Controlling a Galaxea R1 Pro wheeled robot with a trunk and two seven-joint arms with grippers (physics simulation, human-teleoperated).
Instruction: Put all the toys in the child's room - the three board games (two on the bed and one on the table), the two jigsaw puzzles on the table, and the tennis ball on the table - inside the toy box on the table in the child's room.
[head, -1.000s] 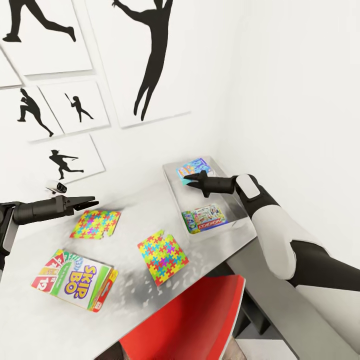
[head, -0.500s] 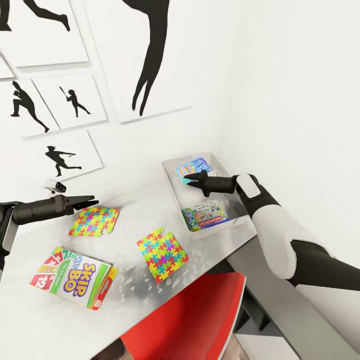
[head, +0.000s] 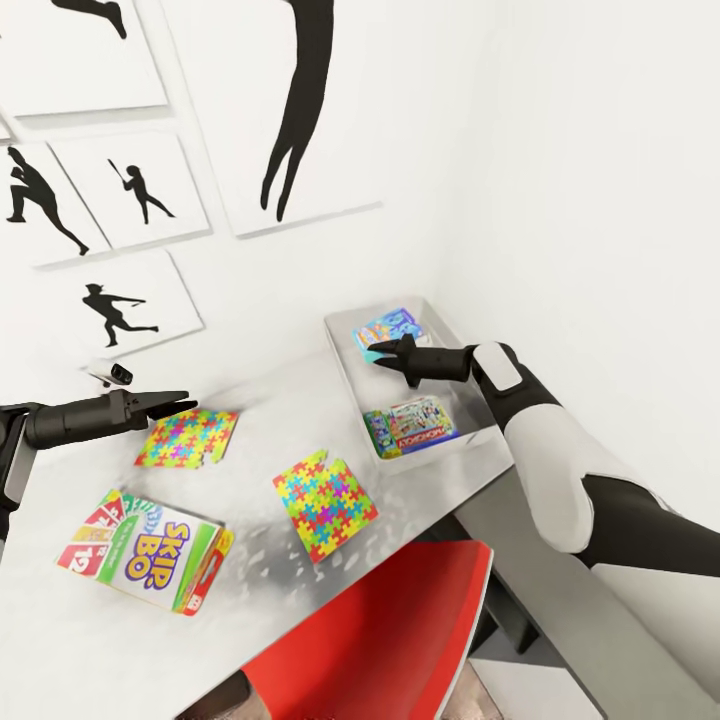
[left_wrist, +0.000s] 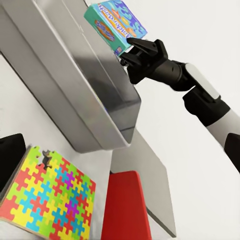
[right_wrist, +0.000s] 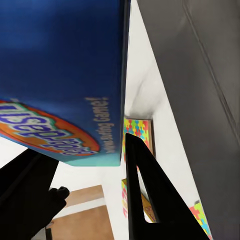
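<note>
Toy box (head: 347, 385) at desk (head: 260, 570) far right corner, one board game (head: 410, 428) inside, another held over it. Two jigsaw puzzles (head: 325, 504) mid-desk, left of box. Card box (head: 145, 550) near left front edge.

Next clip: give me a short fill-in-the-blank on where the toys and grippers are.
1. The right gripper holds a board game over the ____.
2. The Monopoly box lies ____ the toy box.
3. ____ jigsaw puzzles lie on the table.
4. The left gripper is beside a ____.

Missing: toy box; inside; two; jigsaw puzzle
</note>
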